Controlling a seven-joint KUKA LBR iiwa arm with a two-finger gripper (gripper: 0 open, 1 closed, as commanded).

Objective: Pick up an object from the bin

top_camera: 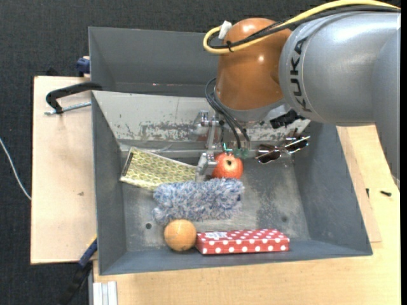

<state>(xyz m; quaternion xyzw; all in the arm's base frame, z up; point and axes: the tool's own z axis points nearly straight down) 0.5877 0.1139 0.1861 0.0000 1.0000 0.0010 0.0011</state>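
- Gripper (215,161) is low over mid-floor of the bin (318,196), near the back wall; can't tell whether it's wide or narrow.
- Red apple-shaped thing (228,168) sits right at the gripper tip, on the side toward the bin's right edge.
- One each:
  - apple
  - grey-blue fluffy cloth (198,199)
  - orange ball (180,235)
  - red white-dotted box (242,241) at the front edge
  - yellow patterned packet (159,169)

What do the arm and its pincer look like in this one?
The arm is a thick, rounded silver-grey tube with KUKA in dark letters near the wrist. A glossy orange dome covers the wrist, and a yellow cable loops over it from a white plug. Thin black cables run down to the pincer, a small bare-metal assembly.
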